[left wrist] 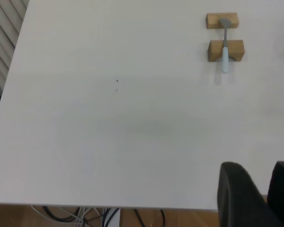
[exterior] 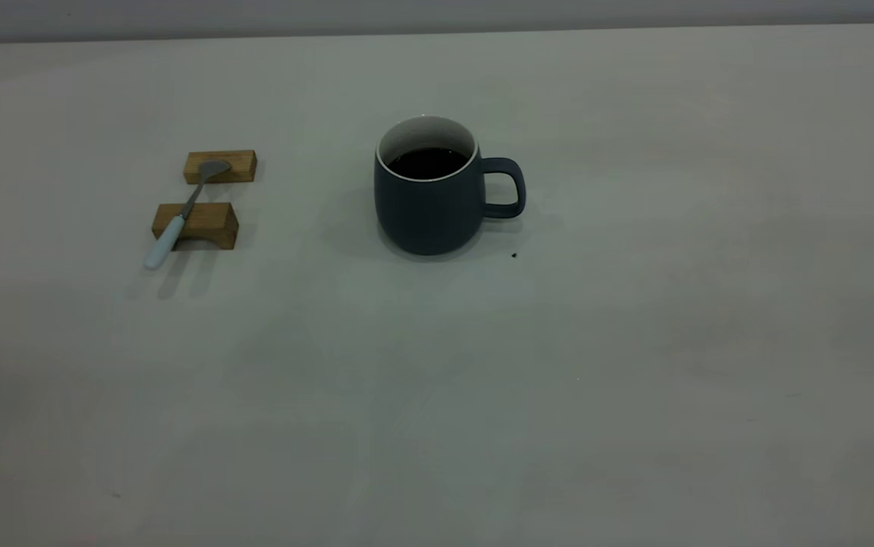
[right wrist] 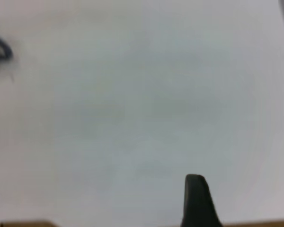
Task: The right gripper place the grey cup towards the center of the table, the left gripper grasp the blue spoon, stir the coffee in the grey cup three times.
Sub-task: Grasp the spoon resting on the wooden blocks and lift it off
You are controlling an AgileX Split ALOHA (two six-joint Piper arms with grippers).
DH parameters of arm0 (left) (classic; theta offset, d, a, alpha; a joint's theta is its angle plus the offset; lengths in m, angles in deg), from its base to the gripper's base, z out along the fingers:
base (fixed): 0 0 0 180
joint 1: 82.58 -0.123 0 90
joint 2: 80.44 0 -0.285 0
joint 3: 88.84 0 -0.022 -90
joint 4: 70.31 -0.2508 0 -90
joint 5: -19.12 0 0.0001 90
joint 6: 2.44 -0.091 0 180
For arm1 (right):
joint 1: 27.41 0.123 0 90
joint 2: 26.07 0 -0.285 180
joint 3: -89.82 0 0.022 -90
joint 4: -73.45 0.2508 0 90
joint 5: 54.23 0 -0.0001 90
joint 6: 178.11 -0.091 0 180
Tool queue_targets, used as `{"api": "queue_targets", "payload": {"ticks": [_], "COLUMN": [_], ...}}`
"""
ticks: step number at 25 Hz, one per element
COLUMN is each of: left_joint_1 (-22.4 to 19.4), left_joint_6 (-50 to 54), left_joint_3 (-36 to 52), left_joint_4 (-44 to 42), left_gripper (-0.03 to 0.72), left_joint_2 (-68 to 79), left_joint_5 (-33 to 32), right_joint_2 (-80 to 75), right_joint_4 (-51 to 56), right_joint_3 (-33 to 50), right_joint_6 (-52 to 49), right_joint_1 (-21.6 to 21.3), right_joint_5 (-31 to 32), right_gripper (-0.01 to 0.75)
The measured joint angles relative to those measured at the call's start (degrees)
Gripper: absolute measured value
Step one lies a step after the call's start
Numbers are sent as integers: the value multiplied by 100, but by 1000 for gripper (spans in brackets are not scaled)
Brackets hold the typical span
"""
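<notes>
I see a matt, smooth off-white bench [exterior: 634,342]. The grey cup [exterior: 425,209] looks matt ceramic outside, glossy white inside. The blue spoon [exterior: 182,216] has a dull metal bowl; two blocks [exterior: 205,201] look like wood.

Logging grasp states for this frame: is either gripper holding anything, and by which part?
Nothing is held. The blue spoon lies across two wooden blocks, the grey cup stands alone on the table, and the left gripper is far from both.
</notes>
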Motion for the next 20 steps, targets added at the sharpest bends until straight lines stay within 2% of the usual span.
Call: {"api": "queue_targets", "payload": {"ticks": [6,20], "left_joint_1": [0,0], "left_joint_6": [0,-31], "left_joint_3": [0,0], "left_joint_4": [0,0], "left_gripper": [237,237], "left_joint_2": [0,0], "left_joint_5": [0,0], "right_joint_2": [555,577], "right_joint_4": [-6,-6], "right_joint_3": [32,32], "right_joint_6": [0,0], "right_joint_1": [0,0], "right_joint_5": [39,39], "right_gripper": [529,529]}}
